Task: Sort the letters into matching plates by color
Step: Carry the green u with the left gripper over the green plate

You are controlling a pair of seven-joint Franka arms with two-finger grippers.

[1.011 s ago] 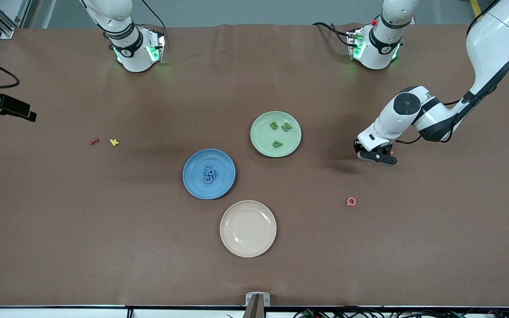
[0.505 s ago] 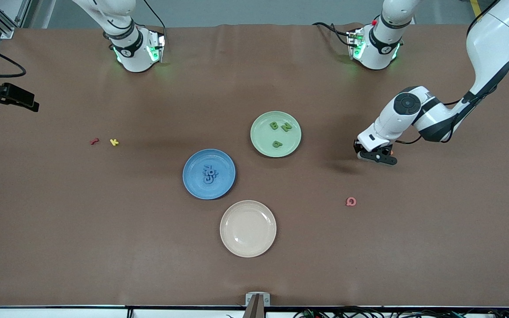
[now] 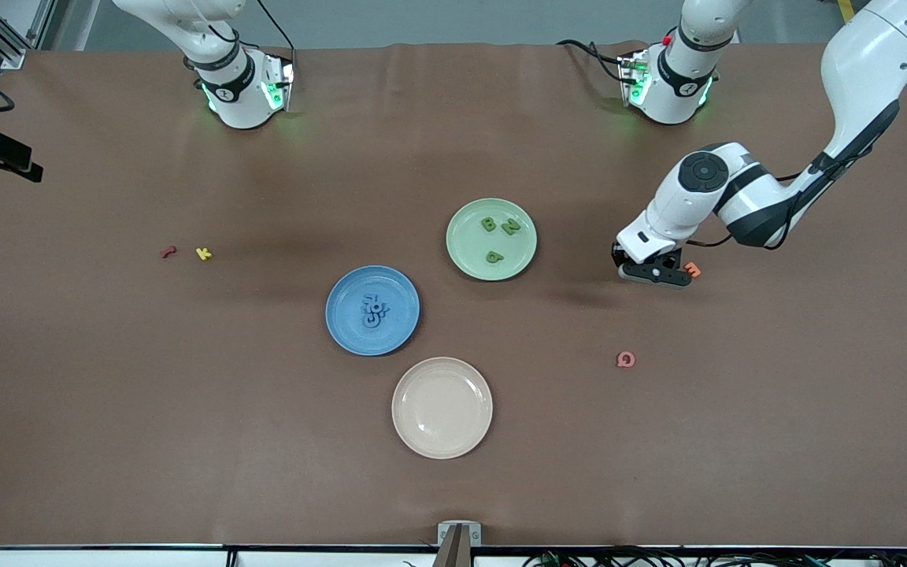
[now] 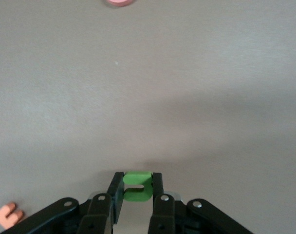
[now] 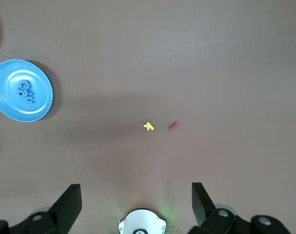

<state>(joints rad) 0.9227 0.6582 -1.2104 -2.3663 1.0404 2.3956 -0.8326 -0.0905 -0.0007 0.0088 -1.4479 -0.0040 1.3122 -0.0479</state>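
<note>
My left gripper (image 3: 650, 272) is shut on a small green letter (image 4: 137, 187) and hangs low over bare table, between the mint green plate (image 3: 463, 253) and an orange letter. In the left wrist view the gripper (image 4: 138, 178) pinches the letter between both fingertips. Three green letters (image 3: 498, 235) lie in the green plate. The blue plate (image 3: 347, 319) holds a pile of blue letters (image 3: 374, 310); the plate (image 5: 7, 103) also shows in the right wrist view. My right gripper (image 3: 16, 161) waits open and empty (image 5: 136, 188), high over the right arm's end of the table.
A cream plate (image 3: 442, 407) lies nearer the camera than the blue plate. An orange letter (image 3: 692, 270) lies beside my left gripper and a pink letter (image 3: 625, 360) nearer the camera. A red letter (image 3: 168, 252) and a yellow letter (image 3: 203, 253) lie toward the right arm's end.
My left gripper has moved with the green letter a little toward the green plate, uncovering the orange letter. My right gripper has drifted toward the table's end.
</note>
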